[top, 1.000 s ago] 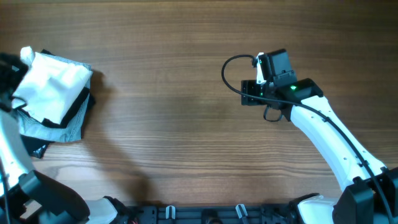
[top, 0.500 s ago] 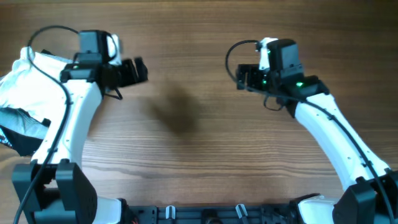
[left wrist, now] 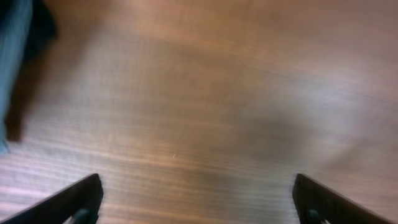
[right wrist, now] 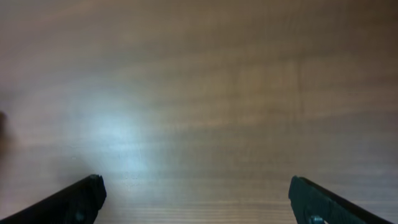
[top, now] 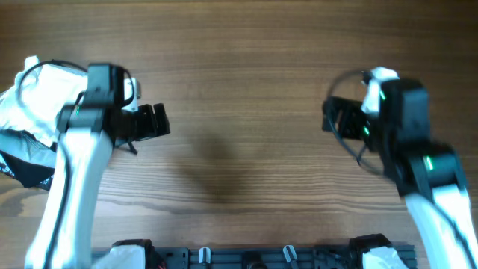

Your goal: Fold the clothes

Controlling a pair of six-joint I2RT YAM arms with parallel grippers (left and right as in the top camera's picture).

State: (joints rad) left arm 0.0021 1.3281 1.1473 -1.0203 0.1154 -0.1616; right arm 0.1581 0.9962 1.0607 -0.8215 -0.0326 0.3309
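The white shirt [top: 37, 93] is lying bunched well behind the left claw [top: 160, 122], which is gaping wide and holding nothing. Facing it, the right claw [top: 329, 124] is likewise hanging wide-mouthed over the desk [top: 239, 52].

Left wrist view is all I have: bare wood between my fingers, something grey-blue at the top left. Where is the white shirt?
Observer: The white shirt lies bundled at the left edge of the table, atop a dark garment.
Operator: Which way is the left hand pointing?
Observer: The left hand points right, away from the shirt.
Operator: Is the right hand holding anything?
Observer: No, the right hand is open over bare wood.
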